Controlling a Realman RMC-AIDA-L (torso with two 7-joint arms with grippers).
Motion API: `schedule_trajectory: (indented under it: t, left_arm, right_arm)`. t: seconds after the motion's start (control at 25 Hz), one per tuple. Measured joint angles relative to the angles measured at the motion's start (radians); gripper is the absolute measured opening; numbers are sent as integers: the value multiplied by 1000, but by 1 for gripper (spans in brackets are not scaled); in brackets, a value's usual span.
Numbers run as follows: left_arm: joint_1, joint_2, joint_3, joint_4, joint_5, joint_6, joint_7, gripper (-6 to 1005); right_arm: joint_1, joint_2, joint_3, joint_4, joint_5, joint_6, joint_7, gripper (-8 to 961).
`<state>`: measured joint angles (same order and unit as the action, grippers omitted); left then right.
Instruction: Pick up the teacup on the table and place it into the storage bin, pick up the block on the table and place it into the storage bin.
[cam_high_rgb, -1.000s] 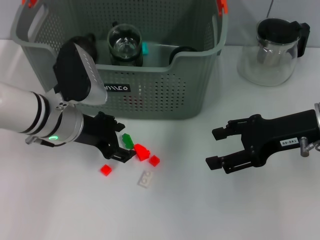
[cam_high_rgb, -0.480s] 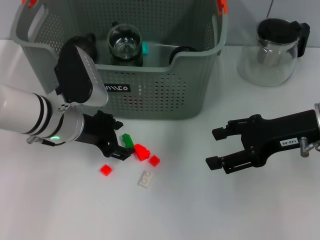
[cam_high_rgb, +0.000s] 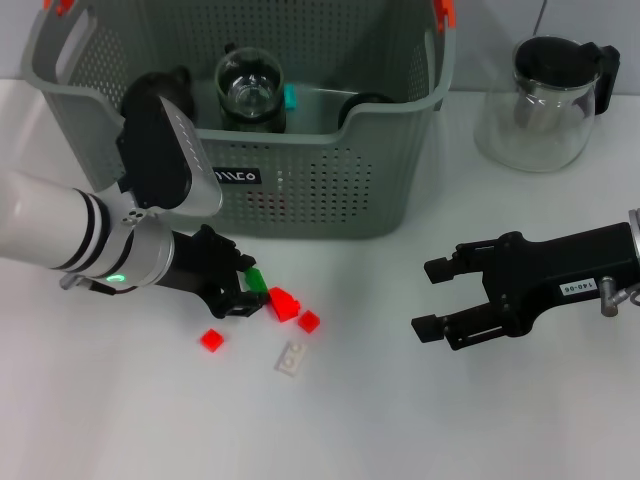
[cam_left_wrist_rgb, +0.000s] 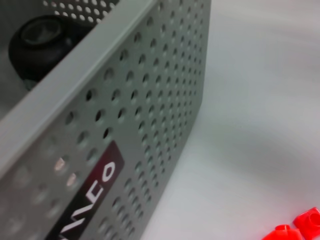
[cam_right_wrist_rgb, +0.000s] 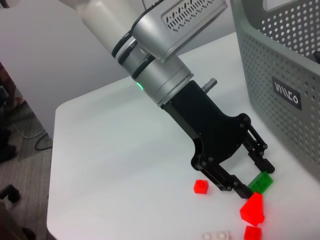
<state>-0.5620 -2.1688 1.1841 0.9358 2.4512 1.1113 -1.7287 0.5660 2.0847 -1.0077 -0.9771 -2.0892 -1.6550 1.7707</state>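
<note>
Five blocks: I count a green block (cam_high_rgb: 257, 279), a larger red block (cam_high_rgb: 284, 303), two small red ones and a white plate piece (cam_high_rgb: 291, 357), scattered on the desk (cam_high_rgb: 400, 420) at about 6 o'clock from the storage bin (cam_high_rgb: 330, 190).
Green block: I judge it light, rigid, slick plastic; pinch its flat sides.
Left tool (cam_high_rgb: 243, 291): open around the green block, a finger each side, not clearly clamped.
Teacup (cam_high_rgb: 250, 95): the glass cup I take for it already sits in the bin.
Right tool (cam_high_rgb: 432, 297): open, empty, at 3 o'clock, well apart.
Glass teapot (cam_high_rgb: 545, 100): 2 o'clock of the bin.
</note>
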Motion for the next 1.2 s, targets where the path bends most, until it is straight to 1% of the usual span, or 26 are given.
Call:
schedule_trajectory:
  t: [0.12, 0.32, 0.52, 0.64, 0.76, 0.84, 0.96, 1.08, 1.16, 1.2]
  left_arm:
    - [-10, 1, -2, -14, 0, 1, -1, 613]
    - [-13, 0, -3, -14, 0, 10, -2, 518]
    - [-14, 2, -16, -12, -8, 27, -8, 500]
    - [-15, 3, -29, -8, -10, 37, -14, 470]
    - [-14, 3, -66, 22, -13, 92, -27, 440]
    - [-8, 1, -128, 69, -33, 181, -44, 420]
    - [-1, 3, -269, 149, -114, 370, -72, 410]
    - [2, 8, -487, 202, -273, 620, -83, 411]
    - [-2, 21, -571, 207, -397, 723, -86, 411]
    - [-5, 29, -596, 208, -463, 759, -90, 411]
  right_arm:
    - [0, 0, 0, 0, 0, 0, 0, 886]
    - [0, 0, 0, 0, 0, 0, 0, 886]
    - [0, -1, 0, 0, 0, 0, -1, 887]
    - [0, -2, 0, 0, 0, 0, -1, 887]
    - [-1, -2, 0, 0, 0, 0, -1, 887]
    - [-2, -5, 0, 0, 0, 0, 0, 886]
    - [-6, -12, 1, 1, 0, -1, 5, 886]
    - [-11, -14, 14, 6, 0, 0, 4, 886]
    - [-13, -15, 27, 17, -1, 0, 1, 887]
    - [-13, -17, 32, 24, -1, 0, 0, 887]
